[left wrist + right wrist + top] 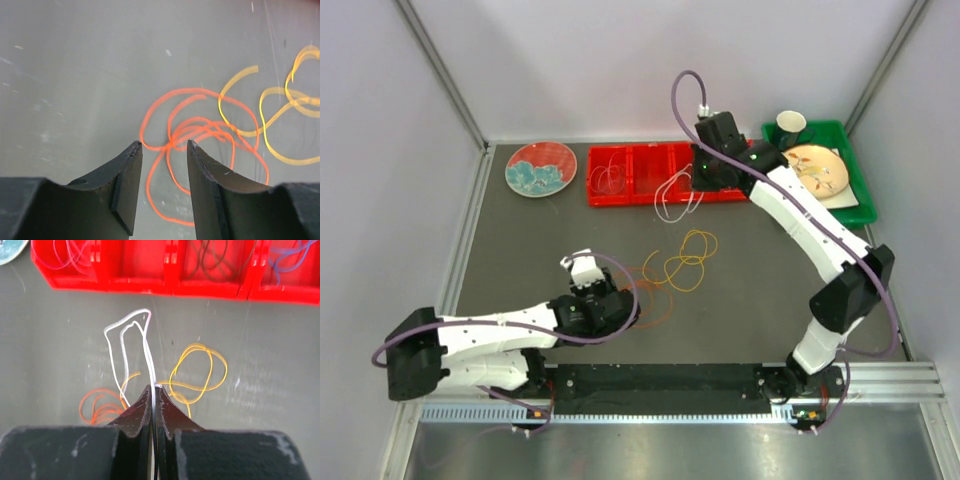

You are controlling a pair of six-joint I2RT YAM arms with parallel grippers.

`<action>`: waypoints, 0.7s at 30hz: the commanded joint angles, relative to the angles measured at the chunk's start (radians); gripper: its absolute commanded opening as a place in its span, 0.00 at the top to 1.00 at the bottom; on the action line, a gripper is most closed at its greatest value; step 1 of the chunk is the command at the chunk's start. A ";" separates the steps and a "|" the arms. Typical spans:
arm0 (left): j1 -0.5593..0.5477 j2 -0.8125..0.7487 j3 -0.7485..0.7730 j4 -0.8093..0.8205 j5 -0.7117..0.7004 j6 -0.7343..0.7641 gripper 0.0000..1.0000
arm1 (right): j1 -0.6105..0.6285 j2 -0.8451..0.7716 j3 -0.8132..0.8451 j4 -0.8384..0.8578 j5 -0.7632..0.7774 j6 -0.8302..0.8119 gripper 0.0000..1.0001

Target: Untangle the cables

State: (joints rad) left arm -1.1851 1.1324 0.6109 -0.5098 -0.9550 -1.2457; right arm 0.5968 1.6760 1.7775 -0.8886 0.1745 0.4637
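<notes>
Left pincer (pixel 164 145) open over the orange cable (pixel 185 90), yellow cable (pixel 240 74) tangled alongside on its right; right pincer (pixel 154 388) clamps the white cable (pixel 123 340), red tray (pixel 150 285) just beyond.

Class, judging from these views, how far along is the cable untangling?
Done: several cables lie in separate compartments of the red tray. In hand: the right gripper is shut on the white cable near the tray; the left gripper hangs open over the orange cable. Left: it and the yellow cable overlap on the table.
</notes>
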 commanded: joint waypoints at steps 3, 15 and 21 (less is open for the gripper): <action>0.019 -0.060 -0.046 -0.029 -0.175 -0.097 0.51 | -0.032 0.143 0.221 0.026 0.014 -0.074 1.00; 0.488 -0.056 -0.219 0.500 0.280 0.301 0.46 | -0.055 0.455 0.523 0.106 0.043 -0.097 1.00; 0.607 -0.062 -0.289 0.646 0.413 0.302 0.43 | -0.060 0.534 0.553 0.217 0.060 -0.099 1.00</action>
State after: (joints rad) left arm -0.6304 1.0889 0.3653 -0.0704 -0.7010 -0.9966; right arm 0.5526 2.1750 2.2616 -0.7952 0.2054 0.3809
